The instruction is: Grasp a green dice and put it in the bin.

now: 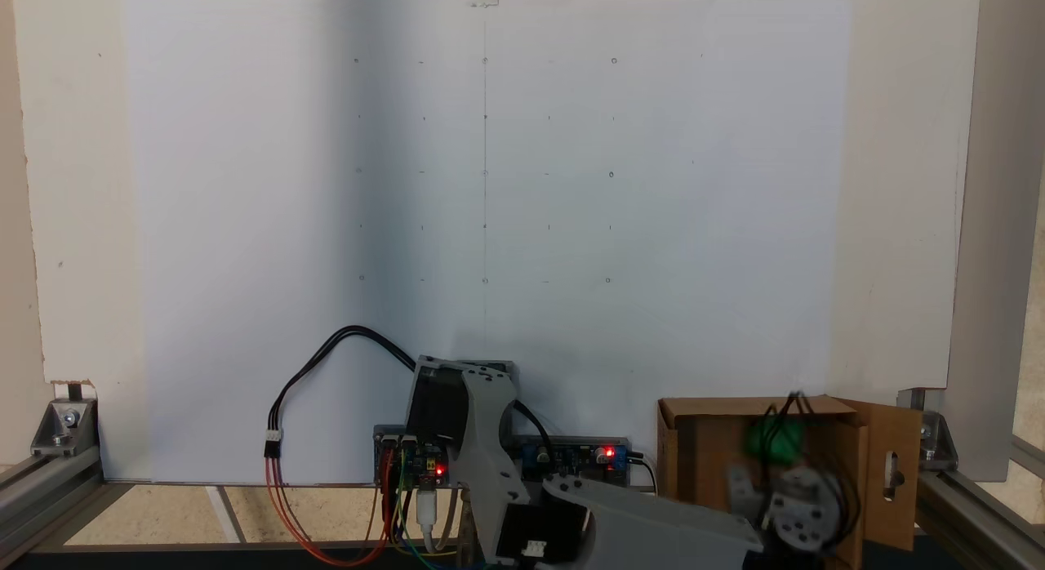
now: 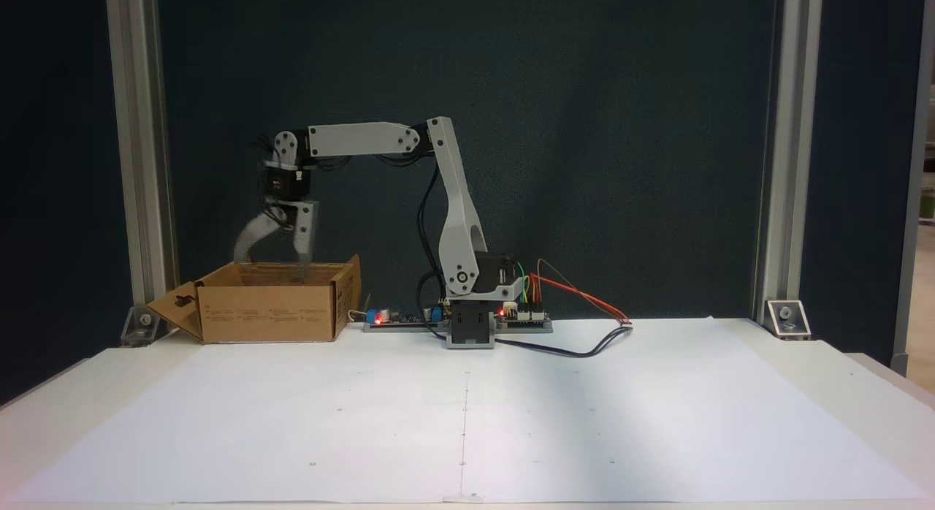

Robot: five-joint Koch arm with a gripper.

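Claw (image 2: 274,260) spread above bin (image 2: 270,313), tips at rim, gripping nothing; green dice (image 1: 773,441) blurred inside, seemingly dropped. Lift straight up, clear of flaps, before swinging away.

Above the brown corrugated cardboard box (image 1: 710,456), the small bright green dice (image 1: 774,441) showed as a smeared green patch in a fixed view; its pips and edges could not be made out, nor whether it touched anything. Just below it, the grey wrist of the arm (image 1: 804,511) was blurred and cut off by the bottom edge. In a fixed view, the pincer (image 2: 274,260) hung over the box's open top (image 2: 270,276), its fingers spread yet motion-blurred; the tips sat at the rim, where the box wall hid anything lower. The box's inside was hidden there.
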